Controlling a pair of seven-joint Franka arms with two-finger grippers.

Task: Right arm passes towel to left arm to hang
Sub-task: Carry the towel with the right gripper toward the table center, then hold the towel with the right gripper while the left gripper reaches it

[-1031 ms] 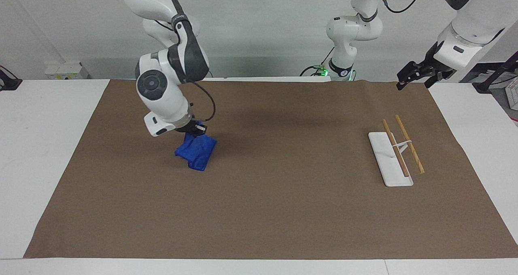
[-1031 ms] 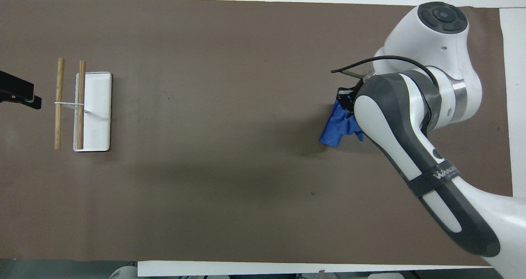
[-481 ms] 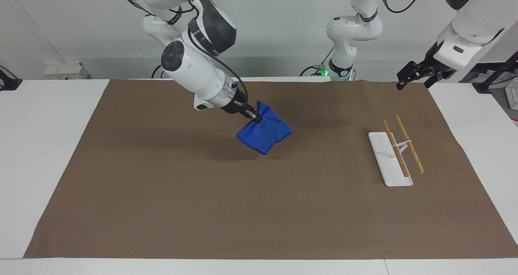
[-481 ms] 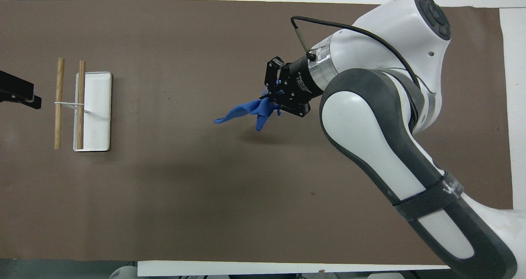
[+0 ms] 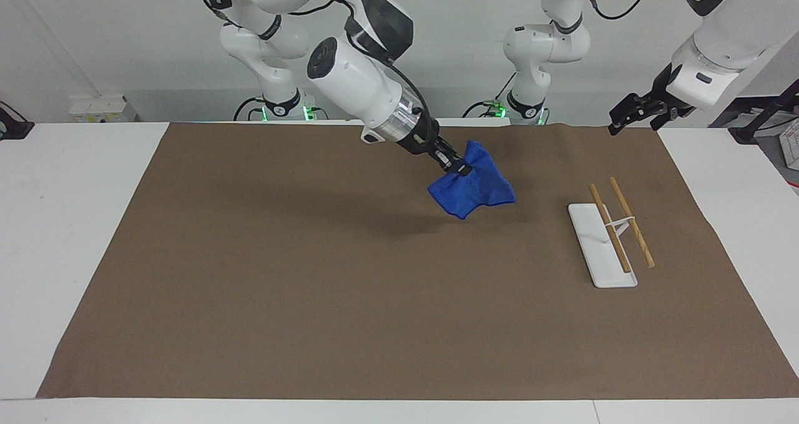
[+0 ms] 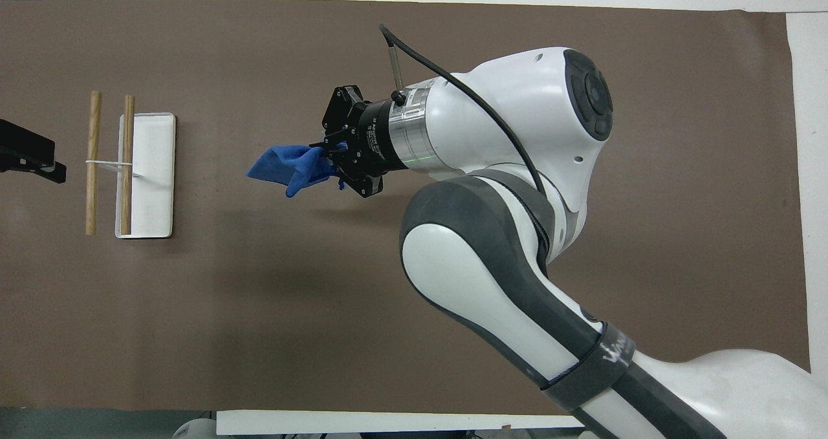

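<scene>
Right claw (image 5: 460, 170): one, clenched on one towel (image 5: 472, 188) above the worktop (image 5: 312, 286).
Left claw (image 5: 627, 115): one, waited; grip unclear.
Rack (image 5: 602, 244): one, two rods.

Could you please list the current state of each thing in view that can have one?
towel: lifted off the table, bunched, hanging from the right hand.
right hand: shut on the towel, up over the middle of the brown mat.
left hand: waits in the air, over the mat's edge at its own end; holds nothing.
rack: on the mat, two wooden rails bare, nothing hung yet.
</scene>
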